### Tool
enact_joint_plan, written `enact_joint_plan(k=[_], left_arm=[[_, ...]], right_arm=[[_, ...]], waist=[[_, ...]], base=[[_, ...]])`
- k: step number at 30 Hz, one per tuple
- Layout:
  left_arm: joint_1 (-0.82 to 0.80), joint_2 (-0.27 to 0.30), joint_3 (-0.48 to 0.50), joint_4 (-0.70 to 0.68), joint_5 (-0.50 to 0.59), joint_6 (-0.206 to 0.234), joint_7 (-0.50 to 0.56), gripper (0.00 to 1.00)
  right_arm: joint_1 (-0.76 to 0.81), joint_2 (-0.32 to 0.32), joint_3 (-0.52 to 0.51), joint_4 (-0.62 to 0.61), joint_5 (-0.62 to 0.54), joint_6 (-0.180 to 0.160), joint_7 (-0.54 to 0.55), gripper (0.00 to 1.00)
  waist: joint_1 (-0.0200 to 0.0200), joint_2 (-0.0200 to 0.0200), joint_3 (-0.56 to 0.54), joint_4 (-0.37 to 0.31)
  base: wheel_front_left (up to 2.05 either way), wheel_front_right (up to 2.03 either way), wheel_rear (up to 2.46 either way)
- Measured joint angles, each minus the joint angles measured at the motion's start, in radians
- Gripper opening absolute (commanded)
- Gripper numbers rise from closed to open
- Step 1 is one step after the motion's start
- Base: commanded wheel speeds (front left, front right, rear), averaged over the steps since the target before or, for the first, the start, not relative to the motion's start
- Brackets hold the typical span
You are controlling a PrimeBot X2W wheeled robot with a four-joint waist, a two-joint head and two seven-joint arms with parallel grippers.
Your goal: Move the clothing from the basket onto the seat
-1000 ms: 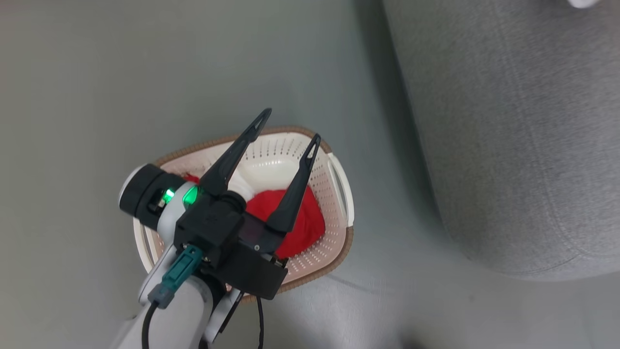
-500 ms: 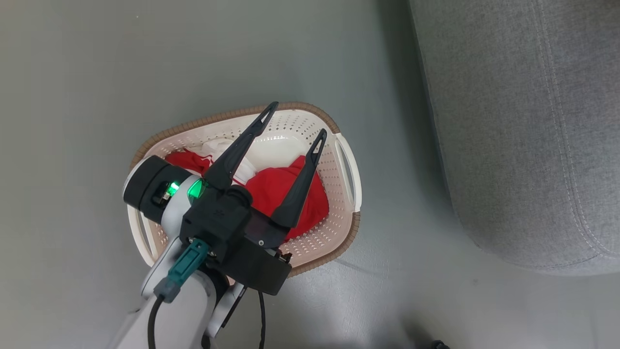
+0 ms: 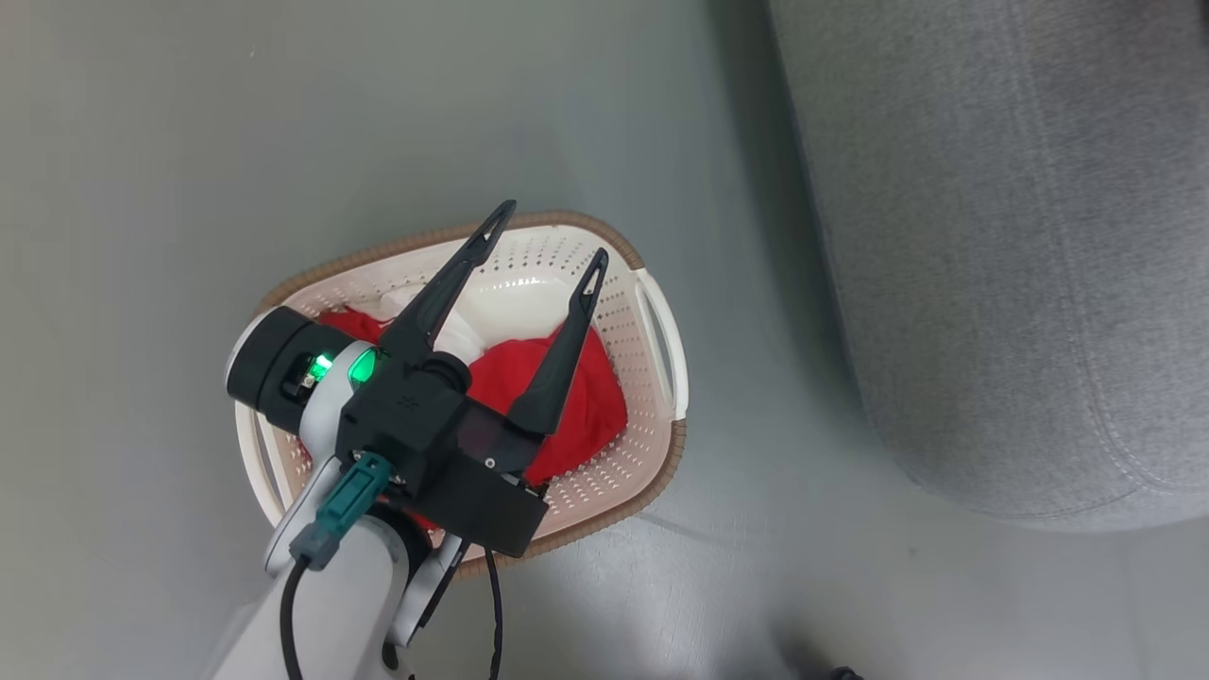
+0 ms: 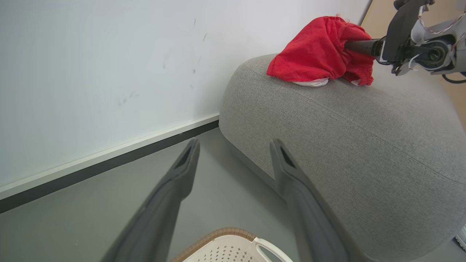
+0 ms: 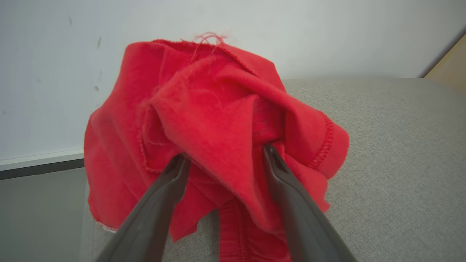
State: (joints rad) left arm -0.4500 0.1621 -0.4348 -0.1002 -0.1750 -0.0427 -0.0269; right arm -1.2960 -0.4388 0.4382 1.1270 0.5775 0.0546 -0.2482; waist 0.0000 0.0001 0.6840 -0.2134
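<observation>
The cream basket stands on the floor with red clothing bunched in it, white trim showing at its far side. My left gripper hovers open above the basket, nothing between its fingers. A second red garment lies in a heap on top of the grey seat. My right gripper is open there, its fingers spread and pushed into the loose folds of that garment, which rests on the seat. The right arm's wrist reaches in from the right.
Grey floor surrounds the basket, and the seat's rounded side stands just right of it. A white wall with a dark baseboard runs behind the seat. The basket's brown rim shows just below my left fingers.
The head camera has shifted a little, sliding the whole picture. My left gripper stays open over the basket. The right gripper has gone from shut to open at the garment on the seat.
</observation>
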Motion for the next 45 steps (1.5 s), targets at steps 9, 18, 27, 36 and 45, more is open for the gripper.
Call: enact_joint_plan(k=[9, 18, 27, 36, 45], left_arm=[[0.004, 0.002, 0.025, 0.074, -0.018, 0.007, -0.038, 1.00], [0.037, 0.000, 0.058, 0.155, -0.059, 0.016, -0.091, 1.00], [0.093, -0.017, 0.093, 0.224, -0.092, 0.033, -0.144, 1.00], [0.186, -0.024, 0.151, 0.295, -0.145, 0.061, -0.182, 1.00], [0.304, -0.028, 0.214, 0.348, -0.189, 0.087, -0.205, 1.00]], right_arm=[[0.081, 0.052, 0.023, 0.010, -0.017, 0.022, -0.001, 1.00], [0.143, 0.075, 0.052, -0.024, -0.061, 0.032, -0.001, 1.00], [0.195, 0.125, 0.061, -0.080, -0.078, 0.036, -0.006, 1.00], [0.301, 0.190, 0.061, -0.116, -0.077, 0.044, -0.006, 1.00], [0.470, 0.242, 0.056, -0.158, -0.072, 0.044, -0.006, 1.00]], waist=[[-0.0001, -0.0001, -0.062, -0.029], [-0.0002, -0.0003, -0.168, -0.048], [-0.0002, -0.0003, -0.295, -0.047], [-0.0003, -0.0003, -0.425, -0.019], [-0.0004, -0.0003, -0.555, 0.030]], base=[[0.00, 0.00, 0.00], [0.00, 0.00, 0.00], [0.00, 0.00, 0.00], [0.00, 0.00, 0.00], [0.00, 0.00, 0.00]])
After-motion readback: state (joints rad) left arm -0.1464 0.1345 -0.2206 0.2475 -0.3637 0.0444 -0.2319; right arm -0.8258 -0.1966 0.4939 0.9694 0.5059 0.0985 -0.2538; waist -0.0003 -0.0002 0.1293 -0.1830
